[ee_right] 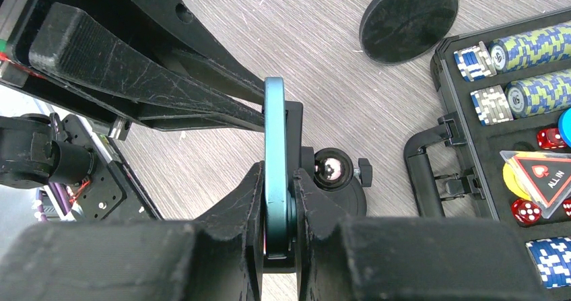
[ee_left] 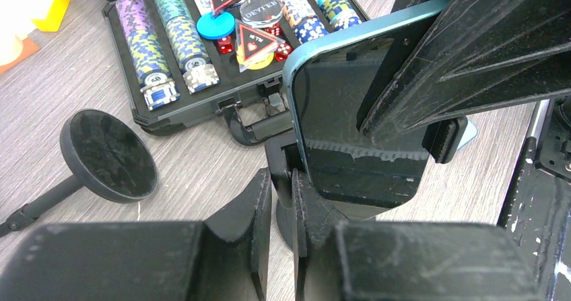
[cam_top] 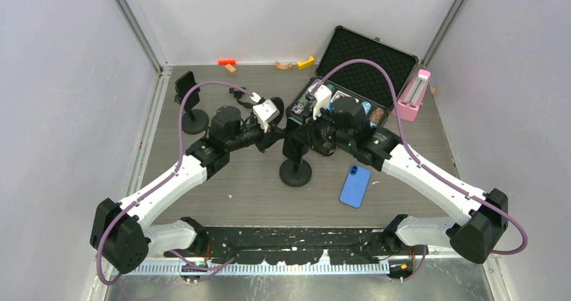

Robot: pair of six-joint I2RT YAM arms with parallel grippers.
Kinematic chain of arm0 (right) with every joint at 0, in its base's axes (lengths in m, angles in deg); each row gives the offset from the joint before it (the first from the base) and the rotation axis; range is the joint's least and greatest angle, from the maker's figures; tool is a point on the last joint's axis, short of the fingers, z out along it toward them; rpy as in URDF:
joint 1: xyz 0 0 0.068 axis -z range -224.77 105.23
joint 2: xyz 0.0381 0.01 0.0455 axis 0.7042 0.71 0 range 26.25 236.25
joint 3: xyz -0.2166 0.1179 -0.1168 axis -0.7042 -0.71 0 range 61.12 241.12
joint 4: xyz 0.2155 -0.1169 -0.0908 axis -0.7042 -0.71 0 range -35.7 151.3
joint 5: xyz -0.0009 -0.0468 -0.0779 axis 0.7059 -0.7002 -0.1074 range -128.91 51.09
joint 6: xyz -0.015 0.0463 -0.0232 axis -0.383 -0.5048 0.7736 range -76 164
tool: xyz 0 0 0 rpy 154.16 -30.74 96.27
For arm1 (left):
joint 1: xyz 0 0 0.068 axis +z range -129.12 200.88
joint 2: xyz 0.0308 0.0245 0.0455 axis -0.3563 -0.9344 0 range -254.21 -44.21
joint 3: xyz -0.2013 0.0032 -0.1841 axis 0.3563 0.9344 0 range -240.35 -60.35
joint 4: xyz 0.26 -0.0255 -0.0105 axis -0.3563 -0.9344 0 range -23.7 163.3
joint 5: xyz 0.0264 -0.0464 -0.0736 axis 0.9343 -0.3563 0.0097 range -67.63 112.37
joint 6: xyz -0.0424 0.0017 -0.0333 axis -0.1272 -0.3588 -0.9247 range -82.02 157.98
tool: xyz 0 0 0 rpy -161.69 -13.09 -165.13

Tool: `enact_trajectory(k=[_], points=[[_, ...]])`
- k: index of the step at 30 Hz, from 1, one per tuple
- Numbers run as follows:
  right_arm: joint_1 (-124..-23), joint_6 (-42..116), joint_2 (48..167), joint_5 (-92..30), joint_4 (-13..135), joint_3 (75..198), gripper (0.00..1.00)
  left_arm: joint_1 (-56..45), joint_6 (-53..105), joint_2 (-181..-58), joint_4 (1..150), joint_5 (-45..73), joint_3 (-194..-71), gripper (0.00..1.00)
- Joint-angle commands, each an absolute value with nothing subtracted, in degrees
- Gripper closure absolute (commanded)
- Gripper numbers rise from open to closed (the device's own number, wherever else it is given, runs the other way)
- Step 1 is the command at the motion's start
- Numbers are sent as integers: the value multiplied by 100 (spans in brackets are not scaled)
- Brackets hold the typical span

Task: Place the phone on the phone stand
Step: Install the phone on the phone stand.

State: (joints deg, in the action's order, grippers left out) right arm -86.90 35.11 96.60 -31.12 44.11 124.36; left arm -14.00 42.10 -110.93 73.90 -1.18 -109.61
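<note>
A phone (cam_top: pixel 294 147) with a teal edge (ee_right: pixel 275 146) and dark screen (ee_left: pixel 350 126) stands upright against the cradle of the black phone stand (cam_top: pixel 295 174) at the table's middle. My right gripper (ee_right: pixel 276 180) is shut on the phone's edge, pinching it against the cradle plate just above the stand's ball joint (ee_right: pixel 331 166). My left gripper (ee_left: pixel 281 180) is shut on a thin black part of the phone stand (ee_left: pixel 286 159) beside the phone's lower corner. Both grippers meet over the stand in the top view, the left (cam_top: pixel 277 134) and the right (cam_top: pixel 306 136).
A blue phone (cam_top: pixel 355 186) lies flat right of the stand's base. A second stand (cam_top: pixel 190 102) is at the back left. An open poker chip case (cam_top: pixel 363 65) and a pink object (cam_top: pixel 413 95) sit at the back right. Small blocks (cam_top: pixel 227 62) lie along the back wall.
</note>
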Motion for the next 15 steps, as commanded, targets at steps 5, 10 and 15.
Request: enact_trajectory(k=[5,10,15], points=[[-8335,4321,9798,-4941,3705,12092,100,-1509,4511,-10854,6699,-898,-10799,99],[-8335,4283,9820,-4865,3720,12055,100,-1501,4512,-10834,6701,-1031,-10769,94],[-8335,4269,9819,-4843,3727,12025,100,-1498,4529,-10810,6655,-1125,-10750,90]])
